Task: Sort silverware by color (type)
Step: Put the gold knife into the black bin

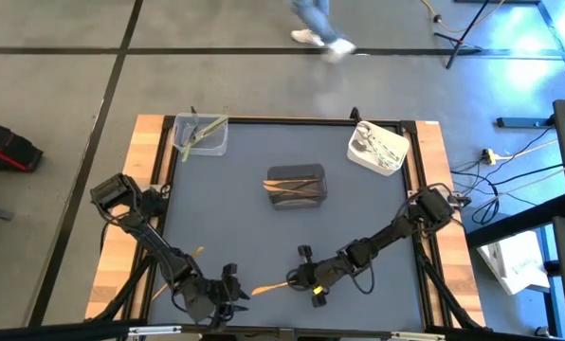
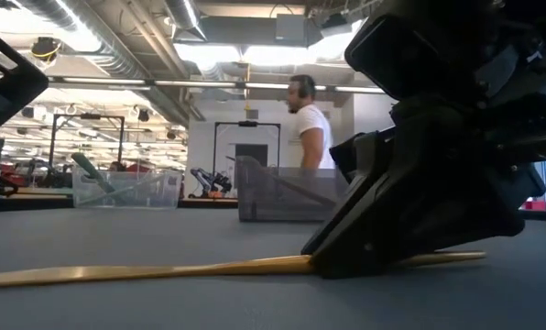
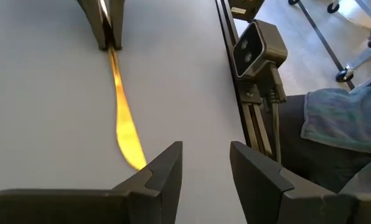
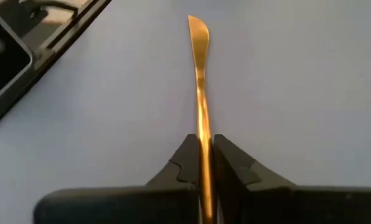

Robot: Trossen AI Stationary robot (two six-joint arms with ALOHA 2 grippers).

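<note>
An orange knife [image 1: 271, 286] lies flat on the grey mat near the table's near edge, between both grippers. My right gripper [image 4: 203, 155] is shut on it and stands to its right [image 1: 306, 278]. My left gripper [image 3: 204, 168] is open just left of the knife's blade tip [image 3: 131, 152], touching nothing. A second orange piece [image 1: 196, 252] shows beside the left arm. Further orange utensils lie in the dark grey container [image 1: 297, 185], green ones in the clear bin [image 1: 200, 134], and silver ones in the white tray [image 1: 379, 147]. My right gripper pinches the orange knife's handle [image 4: 202, 127] between its two fingers, with the fingers lying along the knife. It comes slanting down from the table's right. The knife rests along its length on the mat [image 2: 163, 271], blade end pointing toward the left gripper.
The three containers stand in the mat's far half, with bare mat [image 1: 264, 237] between them and the grippers. A camera post [image 3: 257, 43] stands at the near edge. A person [image 2: 308, 128] walks beyond the far edge, and blue denim [image 3: 341, 124] shows beside the near edge.
</note>
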